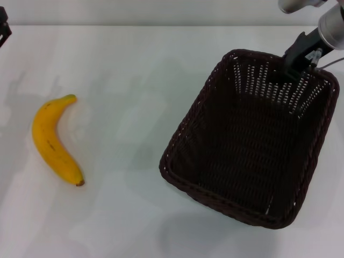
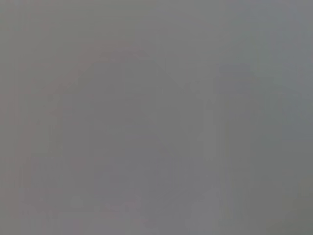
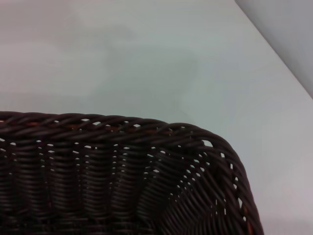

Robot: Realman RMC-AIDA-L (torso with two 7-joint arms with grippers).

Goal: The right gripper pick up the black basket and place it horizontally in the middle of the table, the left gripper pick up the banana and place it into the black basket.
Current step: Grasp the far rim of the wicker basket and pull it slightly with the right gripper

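The black jawed right tool sat at the dark woven wicker basket's 1 o'clock rim, grip unclear; basket askew, the curved yellow banana untouched at 9 o'clock on the white worktop.

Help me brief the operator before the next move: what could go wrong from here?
1. The right gripper sits at the far rim of the black basket; lifted there, the basket may tilt or slip.
2. The basket lies skewed at the table right side; it could land crooked, or swing toward the banana.
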